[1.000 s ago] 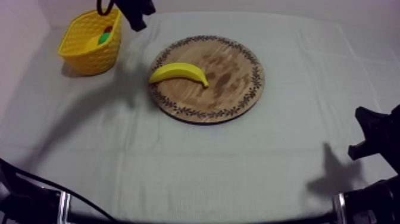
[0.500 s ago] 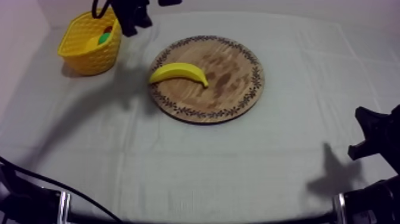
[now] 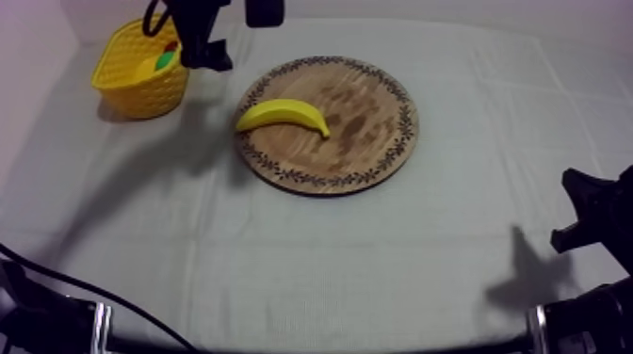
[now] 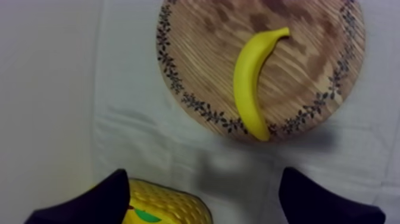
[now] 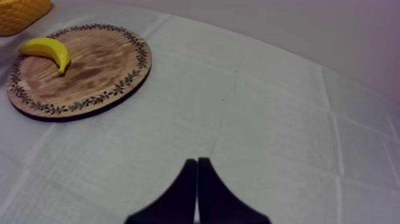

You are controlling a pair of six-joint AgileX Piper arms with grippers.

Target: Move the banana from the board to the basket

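- Banana (image 3: 283, 115) lies on its side on the wooden board (image 3: 377, 160), towards the edge nearest the basket (image 3: 132, 85). One tip just overhangs the patterned rim. It lies flat and alone with bare wood all round it, so it looks easy to take from above.
- Basket stands on the counter (image 3: 311, 264) near the board but not touching it. A small red fruit (image 3: 170, 45) and something green (image 3: 165, 60) lie inside, with room left. My guess is the short gap is meant to keep the carry brief.
- Left claw (image 3: 209, 56) hangs in the air over the gap between basket and board, beside the basket's rim. Its wrist view looks straight down on the banana (image 4: 253, 83).
- Left claw (image 4: 203, 174): fingers spread wide, nothing between them, touching nothing. Judged ready for the reach, with the pick not yet made.
- Right claw (image 3: 589, 212) sits low at its own side, well apart from the board. In its wrist view the claw (image 5: 196, 164) is a narrow closed wedge holding nothing. It seems parked out of the way.
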